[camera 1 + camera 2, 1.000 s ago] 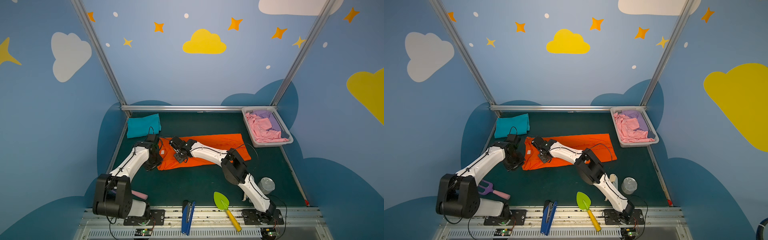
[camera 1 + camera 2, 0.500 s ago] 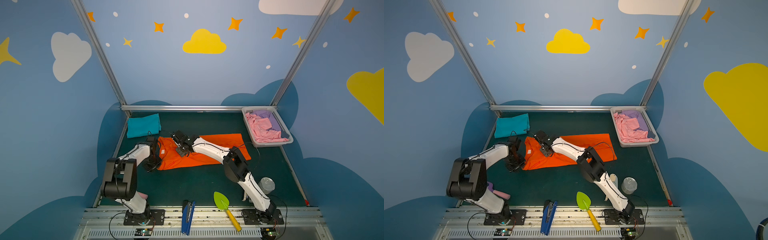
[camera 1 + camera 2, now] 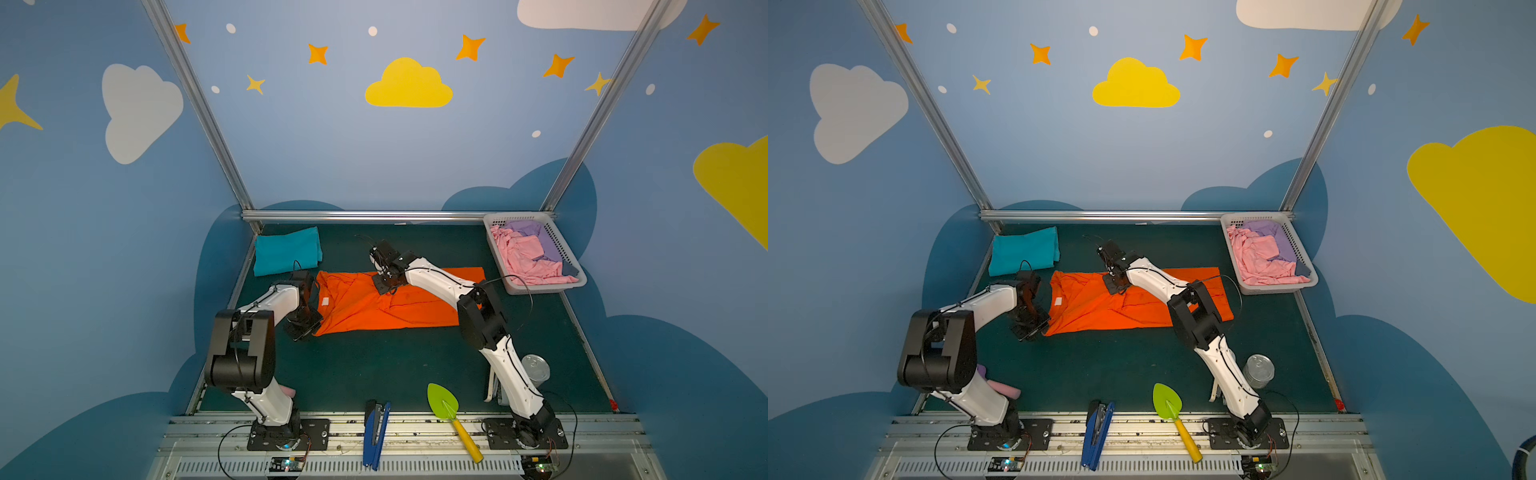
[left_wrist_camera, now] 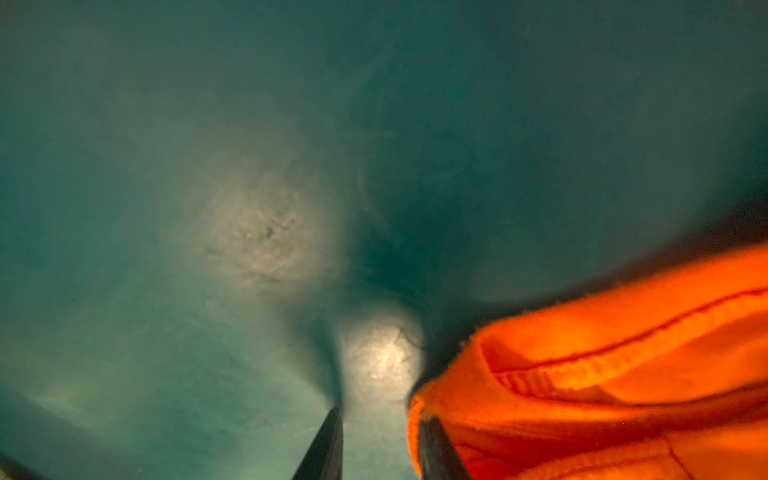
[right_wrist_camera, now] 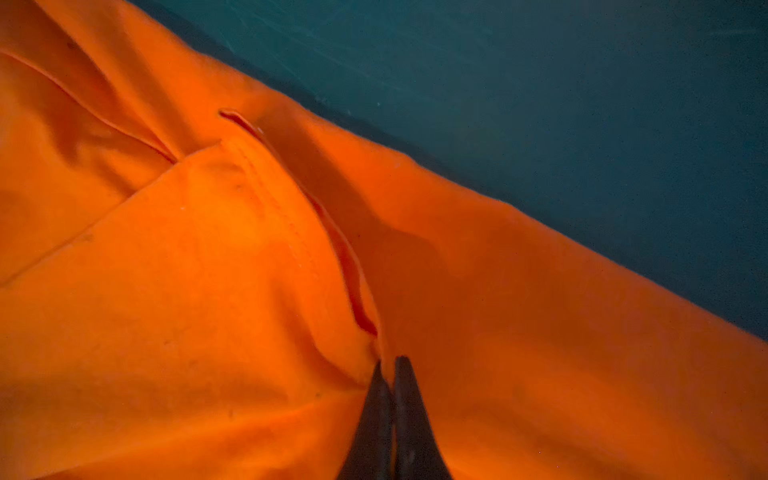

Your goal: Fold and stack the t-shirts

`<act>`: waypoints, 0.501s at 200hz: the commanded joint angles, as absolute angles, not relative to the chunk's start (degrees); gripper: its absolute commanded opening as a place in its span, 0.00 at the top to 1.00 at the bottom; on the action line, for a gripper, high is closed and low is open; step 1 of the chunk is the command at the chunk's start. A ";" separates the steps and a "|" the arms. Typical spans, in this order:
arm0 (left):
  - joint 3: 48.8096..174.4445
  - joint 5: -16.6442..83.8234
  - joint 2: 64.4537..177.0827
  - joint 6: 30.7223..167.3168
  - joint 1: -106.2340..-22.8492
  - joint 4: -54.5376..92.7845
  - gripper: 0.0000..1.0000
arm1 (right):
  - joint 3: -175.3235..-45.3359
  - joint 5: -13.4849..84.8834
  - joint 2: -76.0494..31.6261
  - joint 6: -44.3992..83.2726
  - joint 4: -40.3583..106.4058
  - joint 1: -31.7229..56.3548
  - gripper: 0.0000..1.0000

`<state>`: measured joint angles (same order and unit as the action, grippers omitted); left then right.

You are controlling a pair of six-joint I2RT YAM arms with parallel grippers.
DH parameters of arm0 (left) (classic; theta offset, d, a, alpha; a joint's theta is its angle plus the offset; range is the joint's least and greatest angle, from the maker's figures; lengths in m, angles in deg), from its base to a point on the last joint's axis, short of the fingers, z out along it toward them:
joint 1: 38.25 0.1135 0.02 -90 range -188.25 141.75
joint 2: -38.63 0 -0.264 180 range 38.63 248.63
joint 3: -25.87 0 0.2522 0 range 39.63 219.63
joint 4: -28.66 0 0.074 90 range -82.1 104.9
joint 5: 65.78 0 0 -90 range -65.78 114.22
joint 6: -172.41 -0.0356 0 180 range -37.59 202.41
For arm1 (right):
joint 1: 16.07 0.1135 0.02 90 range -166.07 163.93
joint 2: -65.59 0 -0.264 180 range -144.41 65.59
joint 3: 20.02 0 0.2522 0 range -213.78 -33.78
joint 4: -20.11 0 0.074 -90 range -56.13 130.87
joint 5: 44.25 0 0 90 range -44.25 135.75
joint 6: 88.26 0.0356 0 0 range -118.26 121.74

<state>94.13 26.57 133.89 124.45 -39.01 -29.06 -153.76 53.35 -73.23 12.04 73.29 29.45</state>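
Right gripper (image 5: 390, 365): two dark tapered fingers pressed together on a thin pleat of the orange t-shirt (image 5: 208, 291), right beside a stitched hem edge. The cloth is soft and matte, with broad creases around the pinch. In both top views the right gripper (image 3: 384, 286) (image 3: 1116, 286) sits at the shirt's back edge, about midway along. Right arm: white links and black joints, rising from the front right of the table (image 3: 374, 365), elbow over the shirt's right half, forearm stretched back and left, wrist tipped down. Left gripper (image 4: 380, 415): fingers a narrow gap apart with bare green table between them; a double-stitched hem corner of the shirt lies against one finger. In a top view the left gripper (image 3: 305, 328) is at the shirt's front left corner, wrist bent down, forearm reaching in from the front left base. The orange t-shirt (image 3: 374, 311) lies mid-table as a long rumpled strip, long axis parallel to the back edge, neck with a small white label (image 3: 325, 301) toward the left edge. Teal t-shirt (image 3: 286, 250): a folded soft rectangle in the back left corner, apart from the orange one. White lattice basket (image 3: 540, 287) in the back right corner, holding pink and purple cloth.
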 commanded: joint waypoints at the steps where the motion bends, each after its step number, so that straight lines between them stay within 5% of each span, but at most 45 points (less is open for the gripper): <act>1: 93.86 24.42 134.73 124.23 -38.34 -31.82 0.69 | -151.72 52.82 -70.40 13.95 72.47 29.12 1.00; 55: 93.81 23.34 132.58 124.72 -38.25 -34.79 0.68 | -149.70 53.05 -69.34 14.94 71.62 28.71 1.00; 100: 97.86 19.48 125.93 125.20 -38.42 -40.11 0.60 | -149.24 57.98 -67.90 16.10 73.30 28.24 0.62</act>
